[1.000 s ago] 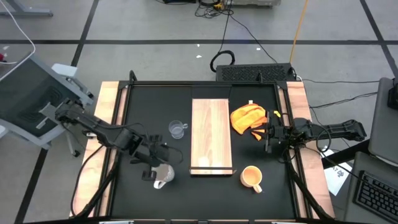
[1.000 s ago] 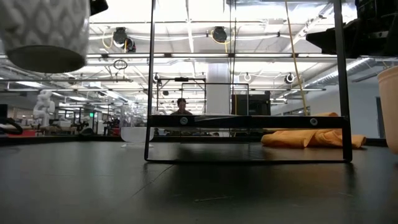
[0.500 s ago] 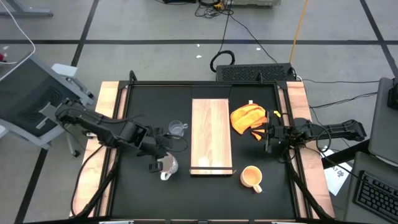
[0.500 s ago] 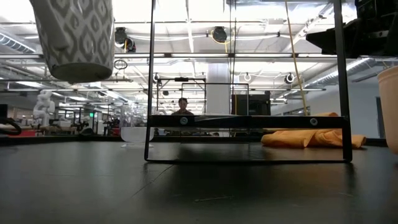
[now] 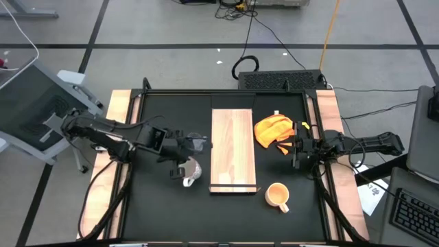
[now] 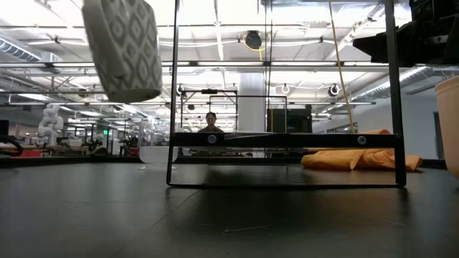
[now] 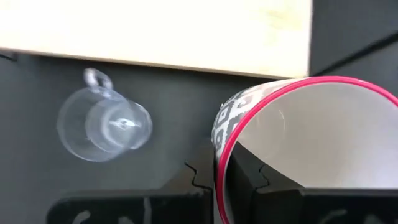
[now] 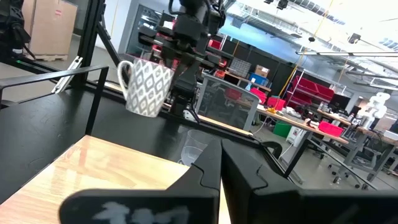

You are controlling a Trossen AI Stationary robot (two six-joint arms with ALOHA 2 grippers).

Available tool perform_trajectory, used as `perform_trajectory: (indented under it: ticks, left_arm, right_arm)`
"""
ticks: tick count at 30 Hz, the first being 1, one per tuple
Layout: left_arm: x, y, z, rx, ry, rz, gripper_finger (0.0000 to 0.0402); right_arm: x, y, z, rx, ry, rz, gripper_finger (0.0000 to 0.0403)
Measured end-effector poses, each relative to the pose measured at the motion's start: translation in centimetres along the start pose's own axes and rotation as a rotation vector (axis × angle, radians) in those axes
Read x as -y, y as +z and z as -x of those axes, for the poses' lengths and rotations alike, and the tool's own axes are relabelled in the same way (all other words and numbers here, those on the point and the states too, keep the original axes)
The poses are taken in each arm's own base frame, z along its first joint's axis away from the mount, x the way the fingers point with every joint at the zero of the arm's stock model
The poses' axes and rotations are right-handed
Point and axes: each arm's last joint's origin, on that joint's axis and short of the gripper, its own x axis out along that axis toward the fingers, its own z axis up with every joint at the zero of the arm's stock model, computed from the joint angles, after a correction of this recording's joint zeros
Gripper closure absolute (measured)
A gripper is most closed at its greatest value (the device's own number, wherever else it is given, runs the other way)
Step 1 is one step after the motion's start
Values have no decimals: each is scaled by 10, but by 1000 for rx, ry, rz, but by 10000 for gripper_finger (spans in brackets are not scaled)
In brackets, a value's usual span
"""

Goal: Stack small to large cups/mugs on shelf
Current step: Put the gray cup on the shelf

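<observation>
1. White patterned mug, grey diamond print with a red rim, is held off the black surface just left of the shelf's near end; the low view shows it tilted and in the air.
2. Left pincer is clamped on the mug's rim, one finger inside, one outside; in the left wrist view only part of the mug shows, cut off at the frame edge.
3. Shelf is a long pale wood board, bare on top, with a lip at the near end.
4. Clear glass cup, handled, stands on the surface just left of the shelf, partly hidden by the left arm; plainer in the wrist view.
5. Orange-yellow mug sits upright near the shelf's front right corner.
6. Orange cloth, crumpled, lies right of the shelf.
7. Right pincer waits at the surface's right edge beside the cloth, fingers pressed together.
</observation>
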Motion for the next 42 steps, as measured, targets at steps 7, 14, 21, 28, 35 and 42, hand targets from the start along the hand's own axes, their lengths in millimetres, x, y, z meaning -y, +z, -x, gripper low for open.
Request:
perform_trajectory:
  ticks: [7, 14, 21, 28, 35, 42]
  left_arm:
    - [-22, 12, 7, 30, 13, -36, 384]
    - [-47, 34, 28, 107, 11, -64, 384]
    - [-77, 63, 41, 153, 0, -63, 384]
    - [-92, 94, 33, 125, -41, -118, 384]
    - [-110, 128, 7, 35, -81, -156, 384]
    - [-118, 153, -27, -43, -130, -190, 384]
  right_arm:
    - [0, 0, 0, 0, 0, 0, 403]
    - [0, 0, 0, 0, 0, 1, 403]
    - [0, 0, 0, 0, 0, 0, 403]
    - [0, 0, 0, -3, 1, 1, 403]
    - [0, 0, 0, -3, 1, 0, 403]
    - [0, 0, 0, -5, 1, 0, 403]
